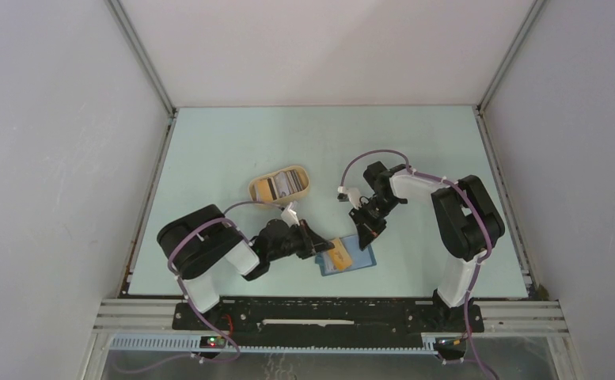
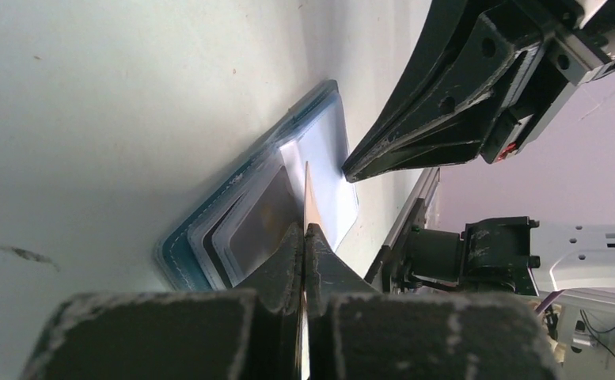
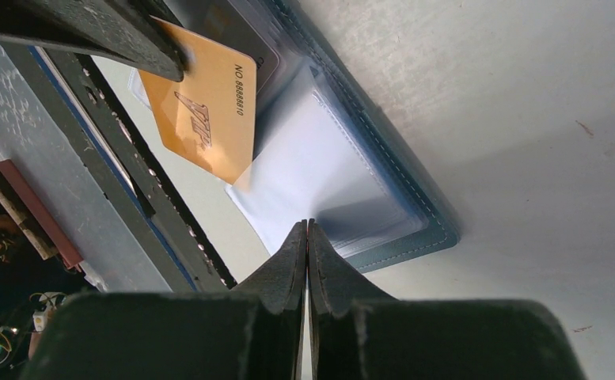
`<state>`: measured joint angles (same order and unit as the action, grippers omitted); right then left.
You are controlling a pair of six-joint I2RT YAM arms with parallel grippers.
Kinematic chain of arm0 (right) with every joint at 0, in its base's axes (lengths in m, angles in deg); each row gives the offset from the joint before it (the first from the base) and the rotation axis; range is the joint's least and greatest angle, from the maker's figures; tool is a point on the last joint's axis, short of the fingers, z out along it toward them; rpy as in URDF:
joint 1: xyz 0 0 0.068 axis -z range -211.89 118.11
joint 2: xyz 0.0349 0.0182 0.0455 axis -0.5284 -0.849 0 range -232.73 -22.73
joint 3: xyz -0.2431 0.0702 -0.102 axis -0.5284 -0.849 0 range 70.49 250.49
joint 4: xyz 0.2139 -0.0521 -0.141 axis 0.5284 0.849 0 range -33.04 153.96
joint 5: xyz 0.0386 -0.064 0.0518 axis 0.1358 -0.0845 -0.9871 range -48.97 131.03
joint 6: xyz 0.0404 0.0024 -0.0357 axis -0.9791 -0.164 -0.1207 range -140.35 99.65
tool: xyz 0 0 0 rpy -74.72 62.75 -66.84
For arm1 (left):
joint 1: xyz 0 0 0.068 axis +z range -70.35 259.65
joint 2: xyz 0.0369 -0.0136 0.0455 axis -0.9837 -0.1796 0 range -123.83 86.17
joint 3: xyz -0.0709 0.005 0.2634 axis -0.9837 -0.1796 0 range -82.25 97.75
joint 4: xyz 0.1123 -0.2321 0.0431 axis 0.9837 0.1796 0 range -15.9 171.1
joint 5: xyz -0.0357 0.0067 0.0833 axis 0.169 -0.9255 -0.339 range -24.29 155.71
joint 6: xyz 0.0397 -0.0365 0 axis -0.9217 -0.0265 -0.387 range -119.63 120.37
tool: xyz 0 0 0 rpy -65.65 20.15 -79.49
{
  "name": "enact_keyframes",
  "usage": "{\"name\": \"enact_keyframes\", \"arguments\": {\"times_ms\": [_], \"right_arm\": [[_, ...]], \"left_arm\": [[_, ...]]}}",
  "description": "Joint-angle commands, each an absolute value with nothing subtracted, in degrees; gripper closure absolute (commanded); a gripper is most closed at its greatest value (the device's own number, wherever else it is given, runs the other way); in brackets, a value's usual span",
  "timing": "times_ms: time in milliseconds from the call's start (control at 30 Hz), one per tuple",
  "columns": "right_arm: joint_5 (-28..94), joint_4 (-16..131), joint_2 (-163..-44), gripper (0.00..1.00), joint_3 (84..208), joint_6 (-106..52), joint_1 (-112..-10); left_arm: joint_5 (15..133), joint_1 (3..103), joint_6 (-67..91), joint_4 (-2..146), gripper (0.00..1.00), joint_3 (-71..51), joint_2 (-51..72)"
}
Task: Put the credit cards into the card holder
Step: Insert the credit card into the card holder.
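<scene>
Left gripper (image 2: 305, 229): jaws clamped tight on the yellow-orange card (image 3: 205, 111), gripping it by one end. From my left wrist view the card is edge-on, just a thin line running out from the tips. It's tilted over the open card holder (image 3: 415, 206), with its free corner over the pale inner sleeve (image 3: 312, 166). I can't tell whether that corner is inside a slot or only resting on top.

Right gripper (image 3: 308, 226): jaws almost together, pinching the near edge of that pale sleeve. The sleeve rises toward the tips, lifted off the rest of the holder. The two grippers are close together and face each other across the holder.

The card holder lies open and flat on the table (image 1: 233, 142), near the front edge and between the two arms. Its teal cover is down and its lighter slotted inside faces up. I can see a dark card pocket on the left gripper's side of it.

Further back, past the left gripper, the tan tray (image 1: 255, 190) sits clear of the holder. The remaining credit cards (image 1: 282, 184) lie inside it. I can't count them from the top view.
</scene>
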<state>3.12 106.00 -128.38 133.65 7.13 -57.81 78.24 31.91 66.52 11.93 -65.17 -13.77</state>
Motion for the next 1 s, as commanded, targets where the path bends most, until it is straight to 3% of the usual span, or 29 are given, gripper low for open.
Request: {"name": "enact_keyframes", "arguments": {"times_ms": [0,500,967], "right_arm": [[3.09,106.62,-128.37,0.92,135.31,6.45,-58.09],[3.13,106.53,-128.03,0.92,135.35,6.27,-58.26],[3.12,106.42,-128.03,0.92,135.29,6.14,-58.35]], "left_arm": [[77.54,30.92,68.05,11.21,1.00,-62.71,-15.39],[76.71,30.64,67.04,28.20,1.00,-58.43,-12.33],[77.20,30.67,66.73,29.36,1.00,-57.11,-13.40]]}}
